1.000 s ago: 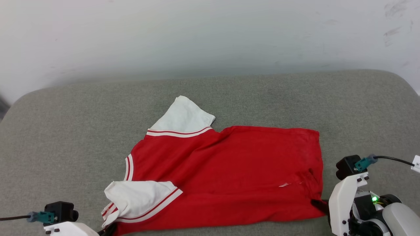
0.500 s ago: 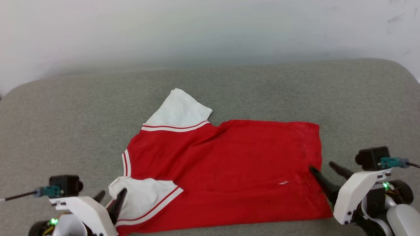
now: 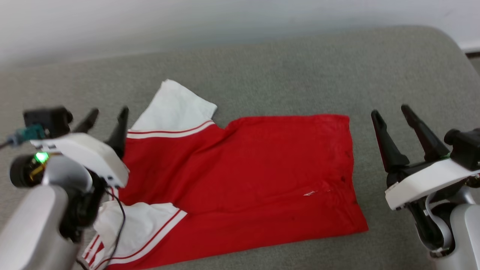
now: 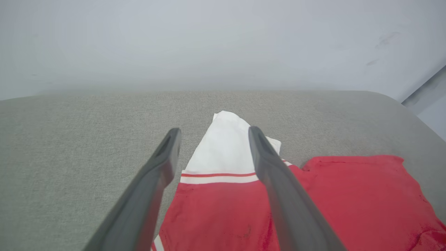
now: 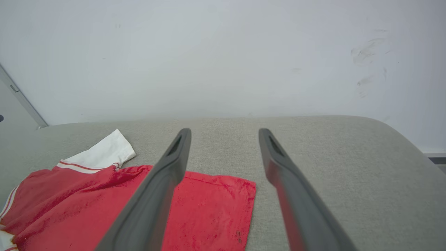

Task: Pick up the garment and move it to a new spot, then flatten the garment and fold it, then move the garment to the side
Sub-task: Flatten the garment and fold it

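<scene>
The garment (image 3: 243, 168), a red jersey, lies spread flat on the grey worktop (image 3: 285, 71). One white sleeve (image 3: 176, 108) points to the far side and the other (image 3: 137, 221) lies at the near left corner. A small white mark (image 3: 309, 193) on the red is too small to read. The left claw (image 3: 108, 111) hovers by the garment's left edge and the right claw (image 3: 390, 110) just off its right edge. Both gape wide, holding nothing.

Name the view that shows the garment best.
Head view: nearly the whole garment shows, both white sleeves included. Left wrist view gives one white sleeve and shoulder; right wrist view gives the hem end and far sleeve.
</scene>
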Robot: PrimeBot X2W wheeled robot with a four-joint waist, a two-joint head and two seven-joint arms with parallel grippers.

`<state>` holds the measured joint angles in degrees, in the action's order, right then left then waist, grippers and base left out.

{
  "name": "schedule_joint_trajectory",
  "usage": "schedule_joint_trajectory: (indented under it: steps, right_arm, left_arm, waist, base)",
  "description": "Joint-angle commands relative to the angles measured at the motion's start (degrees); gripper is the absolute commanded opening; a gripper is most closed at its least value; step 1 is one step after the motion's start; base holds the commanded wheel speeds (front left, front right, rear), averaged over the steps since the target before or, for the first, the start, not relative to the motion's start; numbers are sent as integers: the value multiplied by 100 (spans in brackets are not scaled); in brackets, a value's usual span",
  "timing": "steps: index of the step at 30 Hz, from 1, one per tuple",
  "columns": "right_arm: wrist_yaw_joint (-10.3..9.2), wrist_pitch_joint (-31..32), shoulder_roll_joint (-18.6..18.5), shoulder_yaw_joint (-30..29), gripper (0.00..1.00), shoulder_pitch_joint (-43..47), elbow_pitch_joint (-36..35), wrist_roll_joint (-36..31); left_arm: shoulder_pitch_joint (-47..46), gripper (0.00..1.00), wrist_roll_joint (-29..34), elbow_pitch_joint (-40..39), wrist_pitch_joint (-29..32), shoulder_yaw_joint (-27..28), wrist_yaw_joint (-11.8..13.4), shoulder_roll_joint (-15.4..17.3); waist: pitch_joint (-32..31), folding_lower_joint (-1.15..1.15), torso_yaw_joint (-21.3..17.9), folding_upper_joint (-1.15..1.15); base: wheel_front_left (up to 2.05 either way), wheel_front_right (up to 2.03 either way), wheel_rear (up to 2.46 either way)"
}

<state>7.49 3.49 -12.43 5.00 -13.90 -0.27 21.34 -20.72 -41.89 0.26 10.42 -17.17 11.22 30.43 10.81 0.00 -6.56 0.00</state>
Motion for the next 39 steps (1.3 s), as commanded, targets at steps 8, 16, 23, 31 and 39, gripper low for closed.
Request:
schedule_joint_trajectory:
  steps: [8, 16, 23, 31, 39]
  right_arm:
    - [0, -31, 322, 124, 100, -496, -342, -273]
    - [0, -179, 563, 277, 100, -577, -147, -178]
    - [-1, -336, 698, 390, 100, -529, 24, -62]
    - [0, -398, 753, 440, 100, -497, 227, 98]
    - [0, -129, 656, 530, 100, -676, 466, 511]
  left_arm:
    - [-1653, 100, 10, 1020, 749, -77, -503, 389]
    - [-2940, 100, -284, 1964, 2698, -420, -1030, 874]
    - [-3303, 100, -392, 2503, 3926, -616, -943, 1164]
    - [-2866, 46, -687, 3086, 4984, -699, -509, 1245]
    - [-2490, 0, -871, 3059, 4650, -556, -429, 1060]
  waist:
    - [1114, 0, -861, 0]
    - [1456, 0, -1359, 0]
    - [1673, 0, -1660, 0]
    - [1778, 0, -1810, 0]
    - [1757, 0, -1756, 0]
  base:
    - [0, 0, 0]
    - [0, 0, 0]
    - [0, 0, 0]
    - [0, 0, 0]
    - [0, 0, 0]
